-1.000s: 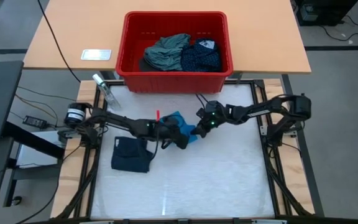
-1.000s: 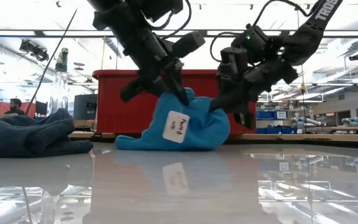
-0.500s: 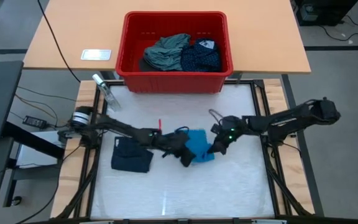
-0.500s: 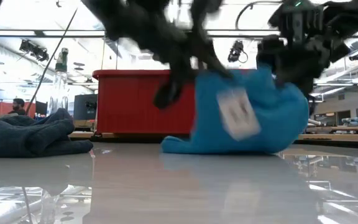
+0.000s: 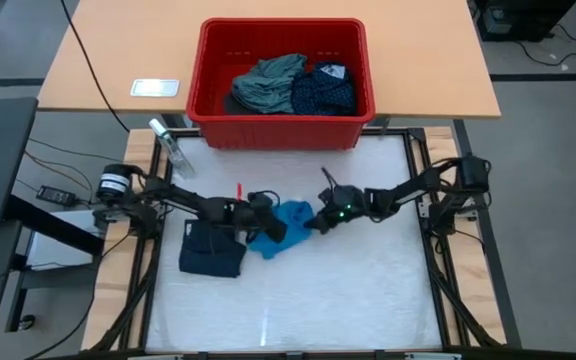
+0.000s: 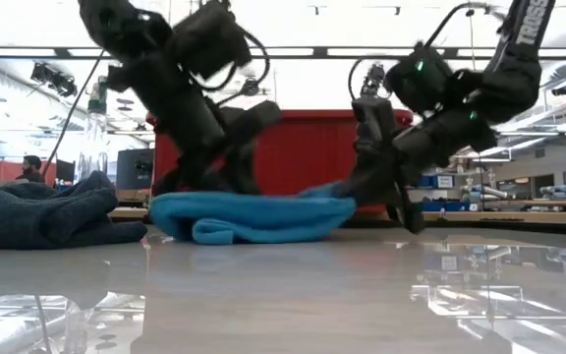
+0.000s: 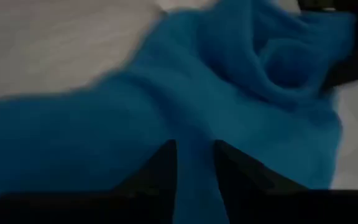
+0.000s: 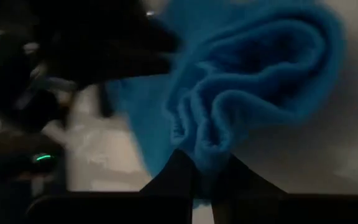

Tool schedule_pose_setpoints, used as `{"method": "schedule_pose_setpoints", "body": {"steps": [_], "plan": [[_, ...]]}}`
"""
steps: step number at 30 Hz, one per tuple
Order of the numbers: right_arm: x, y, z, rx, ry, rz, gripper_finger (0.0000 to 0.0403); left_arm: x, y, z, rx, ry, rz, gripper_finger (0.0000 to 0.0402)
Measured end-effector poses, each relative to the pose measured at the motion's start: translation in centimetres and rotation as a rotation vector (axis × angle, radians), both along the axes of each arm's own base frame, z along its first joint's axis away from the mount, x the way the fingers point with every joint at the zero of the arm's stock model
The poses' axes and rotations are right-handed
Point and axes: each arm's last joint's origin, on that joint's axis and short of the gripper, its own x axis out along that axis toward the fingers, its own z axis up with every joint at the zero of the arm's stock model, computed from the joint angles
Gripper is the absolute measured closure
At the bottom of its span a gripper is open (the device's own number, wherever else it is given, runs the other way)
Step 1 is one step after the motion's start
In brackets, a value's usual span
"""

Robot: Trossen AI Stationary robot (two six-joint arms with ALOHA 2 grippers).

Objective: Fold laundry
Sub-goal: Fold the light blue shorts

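Note:
The bright blue garment [image 5: 286, 226] lies low and folded on the white table mat [image 5: 368, 290], a flat strip in the low view [image 6: 254, 216]. My left gripper [image 5: 267, 228] is at its left end and my right gripper [image 5: 314, 222] at its right end, only the right one shut on it. A dark navy piece [image 5: 211, 250] lies folded to the left. The grey-green shirt [image 5: 268, 82] and the navy dotted piece [image 5: 324, 90] lie in the red bin [image 5: 280, 128]. My left gripper has blue cloth [image 7: 194, 163] between its two fingers, which stand a little apart; one layer or several, I cannot tell. It slants down from the table's left. That end rests on the mat. My right gripper pinches a bunched fold of several layers [image 8: 207, 144] at the garment's right end. It slants down from the table's right. The cloth lies slack on the mat.
The red bin stands on the wooden table beyond the mat's far edge. A clear bottle [image 5: 168, 146] stands at the mat's far left corner. Bare mat stretches toward the near edge and the right side.
Both grippers swung the blue garment, hanging upright with its white label showing, toward the near right, then back left and down. It now lies flat on the mat as a low folded strip, label hidden.

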Motion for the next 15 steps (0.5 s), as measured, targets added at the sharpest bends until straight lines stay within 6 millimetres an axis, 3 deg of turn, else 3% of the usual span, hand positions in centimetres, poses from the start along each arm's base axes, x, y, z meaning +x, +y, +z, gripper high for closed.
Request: {"method": "schedule_pose_setpoints", "body": {"steps": [2, 5, 8, 10, 13, 15], "plan": [[0.2, 0.2, 1.4, -0.014, -0.068, -0.013, 0.0376, 0.3, -0.1, 2.0, 0.002, -0.086, -0.016, 0.0286], [-0.5, 0.1, 2.6, -0.073, -0.062, -0.034, 0.0376, 0.0, 0.0, 3.3, 0.032, -0.117, -0.04, 0.0285], [-1.3, 0.2, 4.6, -0.14, -0.076, 0.036, 0.0376, -0.1, 0.1, 4.5, 0.128, -0.116, -0.091, 0.0285], [-2.2, 0.4, 4.8, -0.196, -0.019, 0.118, 0.0376, 0.1, 0.1, 5.6, 0.192, -0.155, -0.131, 0.0285], [-4.1, 0.8, 4.8, -0.264, 0.115, 0.219, 0.0376, 0.3, 0.1, 5.5, 0.296, -0.136, -0.218, 0.0284], [-4.7, 1.3, 5.7, -0.333, 0.094, 0.294, 0.0376, 0.3, 0.1, 5.5, 0.365, -0.118, -0.277, 0.0278]]}}
